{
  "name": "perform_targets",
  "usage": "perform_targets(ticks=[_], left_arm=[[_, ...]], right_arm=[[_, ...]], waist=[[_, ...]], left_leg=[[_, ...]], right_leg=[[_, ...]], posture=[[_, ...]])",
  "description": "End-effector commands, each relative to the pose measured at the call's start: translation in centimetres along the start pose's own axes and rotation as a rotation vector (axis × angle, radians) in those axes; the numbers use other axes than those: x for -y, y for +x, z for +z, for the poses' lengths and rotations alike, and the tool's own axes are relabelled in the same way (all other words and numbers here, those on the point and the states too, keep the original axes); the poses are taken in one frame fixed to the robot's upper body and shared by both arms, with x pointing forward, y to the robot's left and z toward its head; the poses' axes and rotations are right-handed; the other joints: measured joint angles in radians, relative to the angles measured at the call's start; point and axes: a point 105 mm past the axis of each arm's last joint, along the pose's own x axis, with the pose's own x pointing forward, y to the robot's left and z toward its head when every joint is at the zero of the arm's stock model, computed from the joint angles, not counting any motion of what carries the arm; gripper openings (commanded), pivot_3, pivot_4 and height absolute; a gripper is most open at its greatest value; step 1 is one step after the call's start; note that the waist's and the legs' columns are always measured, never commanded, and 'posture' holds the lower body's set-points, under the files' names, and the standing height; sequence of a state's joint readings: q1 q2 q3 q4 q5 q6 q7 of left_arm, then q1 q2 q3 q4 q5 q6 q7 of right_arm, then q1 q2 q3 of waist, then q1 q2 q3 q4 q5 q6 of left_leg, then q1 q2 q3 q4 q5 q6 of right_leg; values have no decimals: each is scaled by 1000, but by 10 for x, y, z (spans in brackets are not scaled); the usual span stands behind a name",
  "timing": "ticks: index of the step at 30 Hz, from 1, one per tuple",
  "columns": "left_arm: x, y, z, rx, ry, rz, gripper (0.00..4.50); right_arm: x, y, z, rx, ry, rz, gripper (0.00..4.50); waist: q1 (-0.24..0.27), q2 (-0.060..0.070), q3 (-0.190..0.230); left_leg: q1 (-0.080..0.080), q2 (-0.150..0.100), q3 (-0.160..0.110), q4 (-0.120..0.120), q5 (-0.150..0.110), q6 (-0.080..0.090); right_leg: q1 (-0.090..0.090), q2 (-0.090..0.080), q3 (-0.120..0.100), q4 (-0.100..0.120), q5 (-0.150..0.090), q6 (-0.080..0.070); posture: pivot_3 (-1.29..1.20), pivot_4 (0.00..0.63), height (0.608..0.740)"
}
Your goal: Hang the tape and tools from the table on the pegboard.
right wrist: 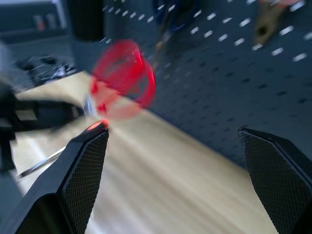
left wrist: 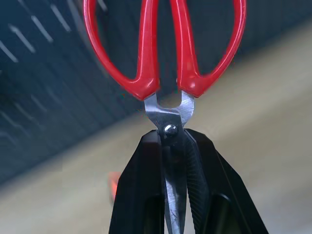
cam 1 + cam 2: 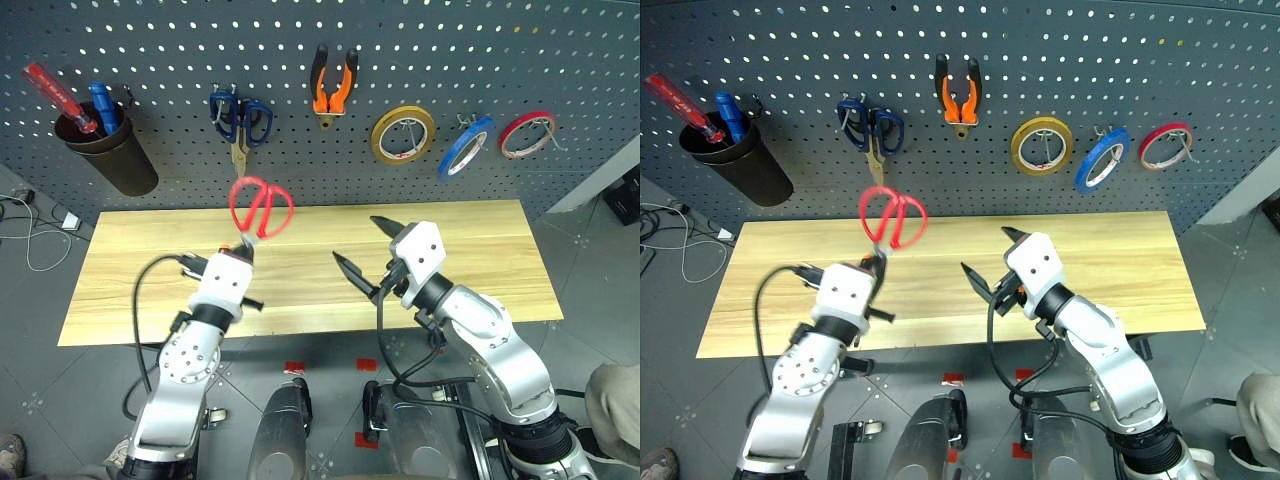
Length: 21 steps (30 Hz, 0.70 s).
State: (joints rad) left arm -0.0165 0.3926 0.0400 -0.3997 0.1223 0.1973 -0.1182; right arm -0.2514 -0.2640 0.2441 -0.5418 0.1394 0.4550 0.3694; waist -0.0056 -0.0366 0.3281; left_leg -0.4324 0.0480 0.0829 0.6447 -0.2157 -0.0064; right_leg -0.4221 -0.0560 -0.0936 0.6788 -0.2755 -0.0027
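Observation:
My left gripper (image 3: 243, 250) is shut on the blades of the red-handled scissors (image 3: 261, 208). It holds them handles up above the table (image 3: 480, 270), in front of the pegboard (image 3: 150, 60). In the left wrist view the black fingers (image 2: 146, 185) clamp the blades just below the pivot of the scissors (image 2: 165, 48). My right gripper (image 3: 359, 240) hangs open over the middle of the table with nothing between its fingers (image 1: 83, 170). The orange-and-black pliers (image 3: 334, 88) and the blue tape ring (image 3: 465, 147) hang on pegboard hooks.
Blue-handled scissors (image 3: 240, 120) hang on the board just above the red ones. A yellow tape ring (image 3: 404, 134) and a red tape ring (image 3: 527, 134) flank the blue one. A dark cup (image 3: 112, 152) at the board's left holds a red-handled and a blue-handled tool.

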Motion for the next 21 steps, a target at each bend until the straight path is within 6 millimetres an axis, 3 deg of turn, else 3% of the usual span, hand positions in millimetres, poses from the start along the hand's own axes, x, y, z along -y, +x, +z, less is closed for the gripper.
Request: perform_targets(ticks=[1, 9, 21], left_arm=[[-23, 3, 27, 115, 67, 55, 281], [-29, 15, 56, 228, 115, 57, 281], [-38, 46, 35, 131, 90, 110, 281]], right_arm=[[4, -2, 11, 59, -6, -14, 4500], [0, 4, 13, 75, 0, -9, 4500], [9, 10, 18, 83, -21, -13, 4500]], waist=[[0, 0, 0], [1, 0, -1], [0, 0, -1]], left_leg=[[0, 0, 0, 0, 0, 0], [0, 0, 0, 0, 2, -3], [0, 0, 0, 1, 2, -4]], right_leg=[[0, 0, 0, 0, 0, 0], [0, 0, -1, 0, 3, -4], [0, 0, -1, 1, 3, -5]], posture=[[-49, 274, 740], [-41, 268, 740], [-61, 274, 740]])
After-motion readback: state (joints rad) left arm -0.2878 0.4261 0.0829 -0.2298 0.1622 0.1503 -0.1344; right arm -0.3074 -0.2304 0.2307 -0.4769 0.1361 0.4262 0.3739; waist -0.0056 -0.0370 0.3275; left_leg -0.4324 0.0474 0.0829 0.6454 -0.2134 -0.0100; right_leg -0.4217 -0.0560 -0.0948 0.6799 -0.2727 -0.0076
